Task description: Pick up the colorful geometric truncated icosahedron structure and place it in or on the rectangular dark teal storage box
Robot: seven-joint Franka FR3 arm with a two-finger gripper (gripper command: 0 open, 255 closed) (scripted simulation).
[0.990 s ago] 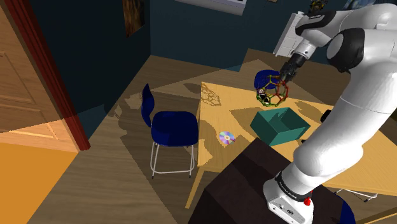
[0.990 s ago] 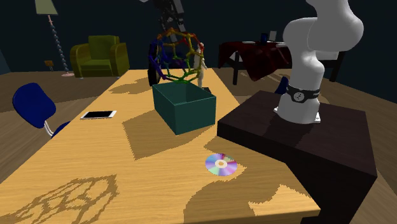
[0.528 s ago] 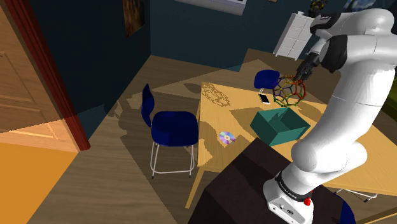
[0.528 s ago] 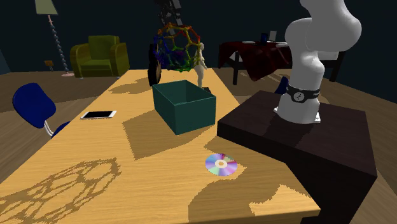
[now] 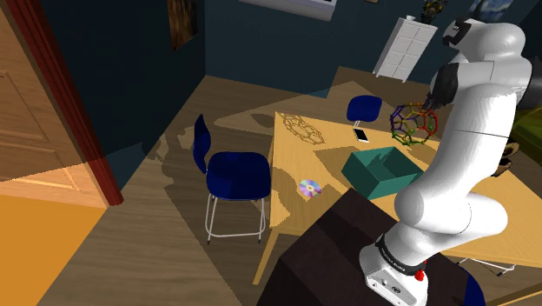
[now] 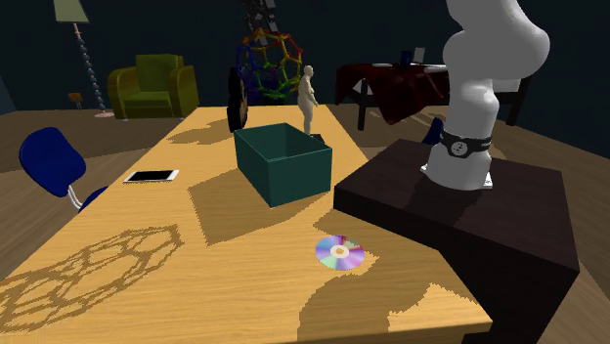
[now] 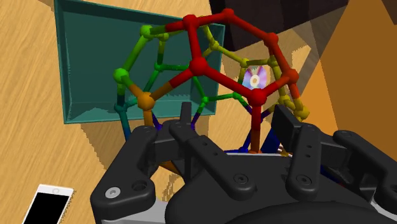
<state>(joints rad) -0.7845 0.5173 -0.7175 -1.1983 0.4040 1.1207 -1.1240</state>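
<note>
The colourful strut-and-ball truncated icosahedron (image 5: pixel 413 123) hangs in the air, high above the wooden table (image 5: pixel 300 156). My black gripper (image 7: pixel 234 121) is shut on its near struts, one finger (image 7: pixel 184 118) on each side. In the second exterior view the structure (image 6: pixel 269 65) hangs from the gripper (image 6: pixel 260 15) above and behind the far end of the open dark teal box (image 6: pixel 293 181). The box (image 5: pixel 360 178) stands on the table close to the stand. Through the wrist camera the structure (image 7: pixel 210 67) overlaps one edge of the box (image 7: pixel 102 63) far below.
A shiny disc (image 6: pixel 339 253) lies near the stand (image 6: pixel 469 210). A phone (image 6: pixel 152 176) lies beside the box, and a pale figurine (image 6: pixel 309 98) stands behind it. Blue chairs (image 5: pixel 233 172) stand by the table. A green armchair (image 6: pixel 152 86) is far back.
My gripper has carried the structure upward and toward the shoulder view's right, from just over the box to high beyond its far end. Its shadow on the table has shifted.
</note>
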